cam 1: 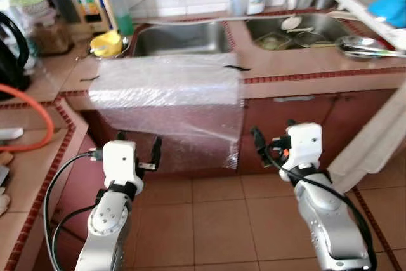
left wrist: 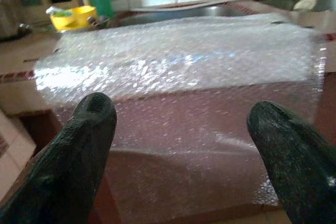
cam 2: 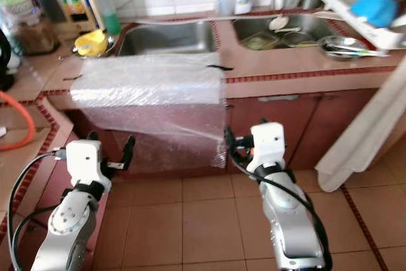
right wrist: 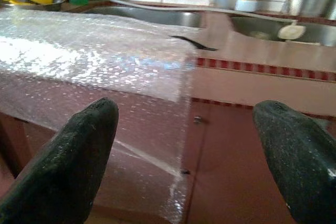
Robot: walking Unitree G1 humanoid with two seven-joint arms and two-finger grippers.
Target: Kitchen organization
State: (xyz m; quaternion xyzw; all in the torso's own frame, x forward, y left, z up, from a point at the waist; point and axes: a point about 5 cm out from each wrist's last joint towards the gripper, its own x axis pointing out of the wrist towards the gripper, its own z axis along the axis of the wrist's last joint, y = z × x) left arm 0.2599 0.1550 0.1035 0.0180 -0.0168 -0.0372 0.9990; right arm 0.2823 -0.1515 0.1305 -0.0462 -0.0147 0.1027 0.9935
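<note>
A clear sheet of bubble wrap (cam 1: pixel 168 87) lies on the tiled counter (cam 1: pixel 298 61) in front of the left sink (cam 1: pixel 181 39). It hangs down over the red cabinet front. Low in front of that hanging part, my left gripper (cam 1: pixel 138 144) is open, its fingers apart and holding nothing. In the left wrist view the left gripper (left wrist: pixel 189 145) faces the sheet (left wrist: pixel 184 61). My right gripper (cam 1: pixel 273 132) is open beside the sheet's right lower edge. The right wrist view has the right gripper (right wrist: pixel 184 150) facing that edge (right wrist: pixel 181 129).
The right sink (cam 1: pixel 298 30) holds dishes, with a metal pan (cam 1: pixel 365 46) beside it. A yellow cup (cam 1: pixel 106 44) and a green bottle (cam 1: pixel 120 11) stand at the back left. A white cloth (cam 1: pixel 374 138) hangs at the right. An orange hose (cam 1: pixel 32 118) lies on the left counter.
</note>
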